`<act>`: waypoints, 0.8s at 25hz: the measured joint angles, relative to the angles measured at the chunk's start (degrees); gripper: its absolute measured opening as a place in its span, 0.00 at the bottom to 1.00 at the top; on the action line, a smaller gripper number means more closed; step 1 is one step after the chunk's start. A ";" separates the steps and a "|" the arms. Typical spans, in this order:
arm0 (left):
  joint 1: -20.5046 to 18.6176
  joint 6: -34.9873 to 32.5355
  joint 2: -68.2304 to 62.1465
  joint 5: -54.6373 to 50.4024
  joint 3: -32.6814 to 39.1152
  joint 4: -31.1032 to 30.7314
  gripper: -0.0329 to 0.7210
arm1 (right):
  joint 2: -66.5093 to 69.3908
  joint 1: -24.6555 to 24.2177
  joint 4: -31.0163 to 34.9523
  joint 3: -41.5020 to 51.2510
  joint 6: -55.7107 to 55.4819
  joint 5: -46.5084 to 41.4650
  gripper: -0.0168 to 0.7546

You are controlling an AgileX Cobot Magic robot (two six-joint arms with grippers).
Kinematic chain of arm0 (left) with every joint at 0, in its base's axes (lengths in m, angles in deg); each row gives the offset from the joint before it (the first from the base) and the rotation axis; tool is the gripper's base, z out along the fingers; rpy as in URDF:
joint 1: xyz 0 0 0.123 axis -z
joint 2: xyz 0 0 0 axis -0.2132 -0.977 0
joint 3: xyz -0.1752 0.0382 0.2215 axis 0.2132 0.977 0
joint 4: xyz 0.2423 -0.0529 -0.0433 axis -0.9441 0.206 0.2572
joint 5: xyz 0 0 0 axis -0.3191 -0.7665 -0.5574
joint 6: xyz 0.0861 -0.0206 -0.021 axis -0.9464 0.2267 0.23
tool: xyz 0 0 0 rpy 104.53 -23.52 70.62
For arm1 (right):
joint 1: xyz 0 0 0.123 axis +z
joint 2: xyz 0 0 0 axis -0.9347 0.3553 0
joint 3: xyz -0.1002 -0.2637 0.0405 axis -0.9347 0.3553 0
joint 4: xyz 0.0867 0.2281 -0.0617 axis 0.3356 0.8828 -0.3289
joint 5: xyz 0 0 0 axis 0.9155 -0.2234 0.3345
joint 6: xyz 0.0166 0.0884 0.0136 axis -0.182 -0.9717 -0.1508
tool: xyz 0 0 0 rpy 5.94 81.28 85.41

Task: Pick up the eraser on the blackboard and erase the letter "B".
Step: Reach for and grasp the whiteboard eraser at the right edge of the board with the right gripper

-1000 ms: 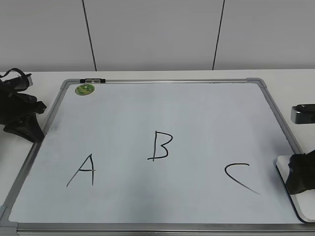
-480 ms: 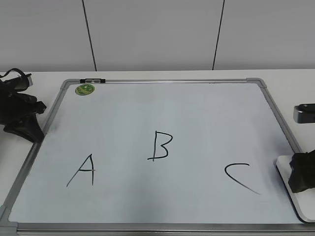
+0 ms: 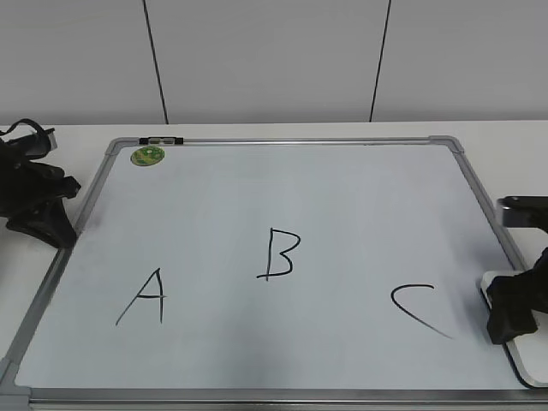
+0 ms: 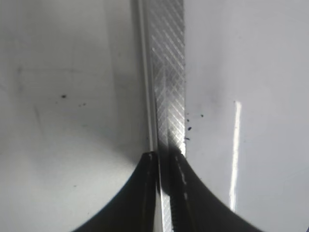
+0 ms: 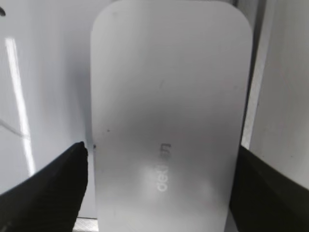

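The white blackboard lies flat on the table. The black letter "B" is at its middle. The white eraser lies at the board's right edge near the front. My right gripper is down over it. In the right wrist view the eraser fills the frame, and my right gripper is open with a finger at each long side, a thin gap showing on the left. My left gripper rests shut at the board's left edge, and in the left wrist view it sits over the metal frame.
A black "A" is left of the B and a black "C" is right of it, close to the eraser. A small green magnet sits at the board's far left corner. A white wall stands behind the table.
My right gripper has shifted slightly left and come down to the eraser. The left arm and the letters have not changed.
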 joint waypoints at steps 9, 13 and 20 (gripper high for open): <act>0.00 0.00 0.00 0.00 0.00 0.00 0.09 | 0.41 0.00 -0.78 0.00 -0.34 -0.11 0.72; 0.00 0.00 0.00 0.00 0.00 0.00 0.09 | 0.41 0.00 -0.91 -0.07 -0.34 -0.33 0.70; 0.00 0.00 0.00 0.00 0.00 0.00 0.09 | -0.54 0.00 -0.91 -4.49 -0.34 -6.27 0.70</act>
